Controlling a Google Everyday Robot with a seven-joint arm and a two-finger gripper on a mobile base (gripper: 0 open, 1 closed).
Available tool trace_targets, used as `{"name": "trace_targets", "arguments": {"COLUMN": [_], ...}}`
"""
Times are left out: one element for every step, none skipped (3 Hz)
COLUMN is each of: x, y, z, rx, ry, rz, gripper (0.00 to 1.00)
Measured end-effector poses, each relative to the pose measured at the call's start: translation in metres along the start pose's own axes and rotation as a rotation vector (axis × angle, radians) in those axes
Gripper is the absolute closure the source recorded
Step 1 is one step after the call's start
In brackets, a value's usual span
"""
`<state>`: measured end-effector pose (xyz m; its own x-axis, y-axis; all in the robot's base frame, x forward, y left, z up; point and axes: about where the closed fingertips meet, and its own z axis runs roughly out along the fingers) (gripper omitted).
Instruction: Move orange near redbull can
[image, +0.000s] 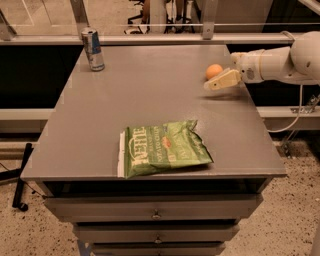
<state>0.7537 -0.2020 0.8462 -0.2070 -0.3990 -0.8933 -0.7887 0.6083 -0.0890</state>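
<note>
The orange (214, 71) lies on the grey table (150, 95) near its far right edge. My gripper (220, 80) reaches in from the right on a white arm (280, 62). It sits low over the table, right beside the orange on its near side and partly in front of it. The redbull can (93, 49), blue and silver, stands upright at the far left corner of the table, far from the orange.
A green chip bag (162, 147) lies flat near the table's front edge, between centre and right. Drawers (155, 215) sit under the tabletop. A rail (200, 37) runs along the back edge. A cable (295, 115) hangs at the right.
</note>
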Motion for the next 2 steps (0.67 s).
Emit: {"name": "trace_targets", "arguments": {"x": [0.0032, 0.002], "y": [-0.003, -0.0051], "z": [0.0059, 0.0048], "rx": [0.004, 0.012], "ry": [-0.01, -0.017], "rz": [0.01, 0.007], "gripper": [0.18, 0.41]}}
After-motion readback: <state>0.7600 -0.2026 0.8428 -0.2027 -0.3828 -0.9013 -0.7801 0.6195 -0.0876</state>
